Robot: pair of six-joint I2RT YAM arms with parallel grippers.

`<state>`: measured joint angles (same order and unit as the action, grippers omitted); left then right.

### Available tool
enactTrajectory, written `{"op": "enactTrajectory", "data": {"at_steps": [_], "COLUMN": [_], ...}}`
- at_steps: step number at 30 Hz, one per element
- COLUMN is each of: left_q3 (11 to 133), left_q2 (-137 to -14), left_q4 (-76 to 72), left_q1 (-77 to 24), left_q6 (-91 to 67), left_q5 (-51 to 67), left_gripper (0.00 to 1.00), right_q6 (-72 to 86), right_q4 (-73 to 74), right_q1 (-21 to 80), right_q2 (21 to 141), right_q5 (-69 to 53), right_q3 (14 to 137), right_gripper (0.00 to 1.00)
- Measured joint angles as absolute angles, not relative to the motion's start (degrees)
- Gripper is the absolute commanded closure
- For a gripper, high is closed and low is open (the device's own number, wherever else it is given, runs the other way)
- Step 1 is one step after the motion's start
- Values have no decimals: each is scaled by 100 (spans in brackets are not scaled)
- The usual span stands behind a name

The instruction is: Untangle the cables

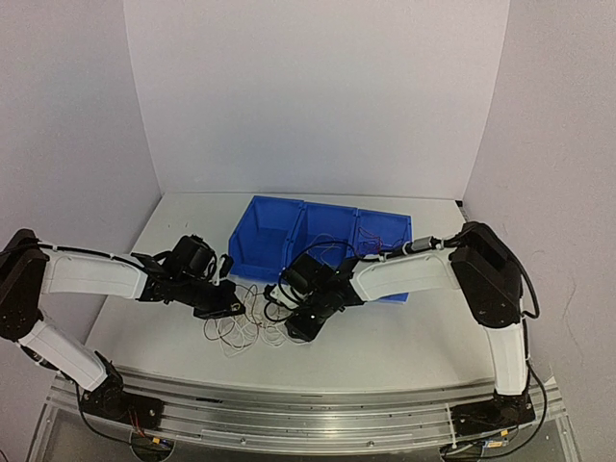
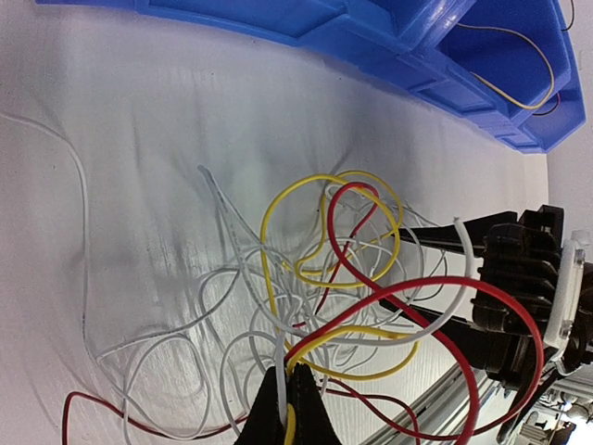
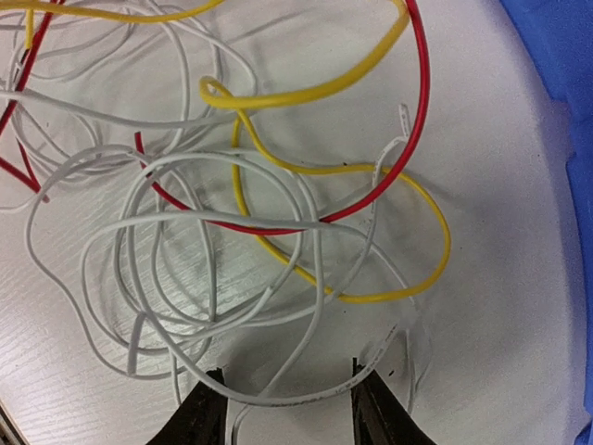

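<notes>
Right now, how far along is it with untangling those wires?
Early days. A yellow wire lies in a blue bin, perhaps already sorted. The left hand is shut on strands of the pile; the right hand stands open around a white wire. The white, yellow and red pile is still knotted.

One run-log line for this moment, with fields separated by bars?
thin curly white, yellow and red cables: tangled | left gripper: shut on yellow and white cables | right gripper: open, white cable loop between fingers

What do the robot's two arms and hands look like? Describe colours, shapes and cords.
Left arm and right arm: smooth white shells, bulky black joints, black cords running alongside. Left hand and right hand: black, each with two tapering dark fingers.
</notes>
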<state>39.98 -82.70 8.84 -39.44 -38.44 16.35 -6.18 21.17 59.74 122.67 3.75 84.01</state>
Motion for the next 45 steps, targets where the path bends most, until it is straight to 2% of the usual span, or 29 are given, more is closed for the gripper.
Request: {"op": "enactTrajectory", "data": {"at_steps": [2, 4, 5, 10, 14, 21, 26, 31, 39, 45], "left_q3": [3997, 3998, 3997, 3997, 3974, 3922, 3891, 3763, 3664, 3648], "left_q2": [-8270, -8270, -8269, -8250, -8079, -7585, -7468, -7335, -7150, -6821], "left_q4": [876, 861, 848, 858, 1056, 1667, 2125, 2449, 2827, 3024], "left_q1": [-3944, -3944, -3944, -3944, -3946, -3944, -3902, -3797, -3701, -3524], "left_q6": [-3846, -3848, -3849, -3898, -4033, -4375, -4614, -4753, -4814, -4814], "left_q5": [1634, 1634, 1633, 1511, 1112, 193, -401, -739, -973, -1094], "left_gripper": [100, 100, 100, 100, 100, 100, 100, 100, 100, 100], "right_q6": [-537, -435, -394, -29, 360, 1000, 1607, 1821, 1792, 1618], "right_q4": [2094, 2066, 2042, 1910, 1768, 1826, 2307, 3010, 3742, 4182], "right_q1": [5979, 5987, 5992, 6031, 6059, 5889, 4826, 3995, 3366, 2228], "right_q2": [12287, 12299, 12315, 12315, 11770, 9249, 7358, 6292, 5894, 5877], "right_q5": [394, 418, 452, 878, 1712, 3717, 4363, 4838, 5149, 5256], "right_q3": [8409, 8422, 8430, 8405, 7777, 6446, 5787, 5514, 5498, 5750], "right_gripper": [74, 97, 100, 100, 100, 100, 100, 100, 100, 100]}}
